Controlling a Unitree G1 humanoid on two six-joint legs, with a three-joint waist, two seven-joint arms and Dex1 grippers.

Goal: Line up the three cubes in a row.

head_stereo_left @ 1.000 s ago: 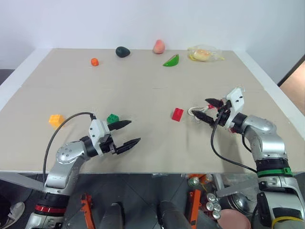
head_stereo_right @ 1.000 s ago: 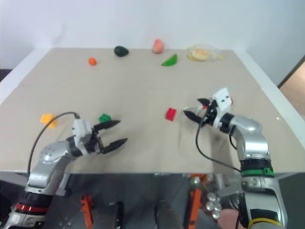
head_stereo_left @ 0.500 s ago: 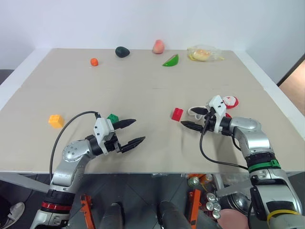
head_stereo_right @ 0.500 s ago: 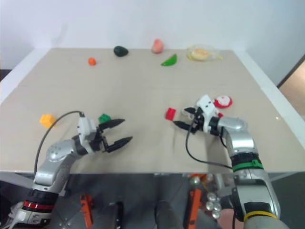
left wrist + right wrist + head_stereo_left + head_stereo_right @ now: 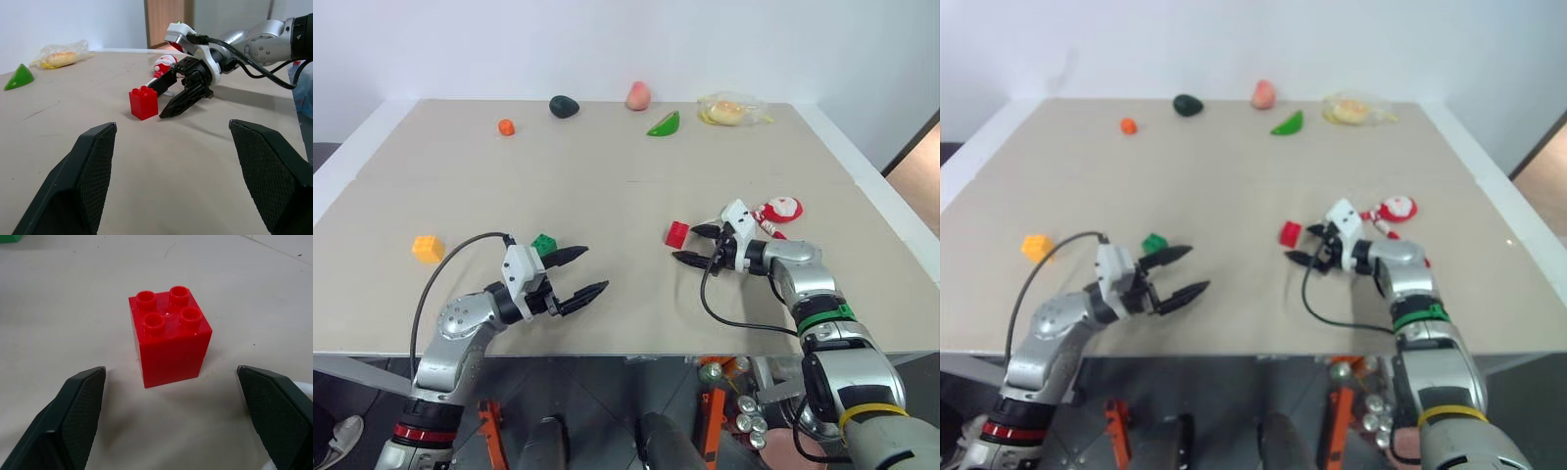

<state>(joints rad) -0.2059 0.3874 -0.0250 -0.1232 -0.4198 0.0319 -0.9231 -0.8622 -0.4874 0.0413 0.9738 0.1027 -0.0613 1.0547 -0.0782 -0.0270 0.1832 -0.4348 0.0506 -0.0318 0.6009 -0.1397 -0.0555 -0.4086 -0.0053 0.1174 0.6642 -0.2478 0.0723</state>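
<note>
**Hidden, cropped and unclear parts**

In the left eye view the green cube (image 5: 544,244) sits right behind the left hand (image 5: 578,273); its near lower edge is partly covered by the white wrist housing. The Santa toy (image 5: 780,210) lies behind the right hand (image 5: 697,246), so its rope end is largely covered by the arm. The contents of the clear bag (image 5: 732,109) at the far edge of the surface (image 5: 607,176) look like a bread roll. In the right wrist view a green object (image 5: 10,238) is cut off by the picture's edge, and something white (image 5: 293,450) is hidden behind one finger. The red cube (image 5: 168,335) shows two side faces; its far sides are unseen
</note>
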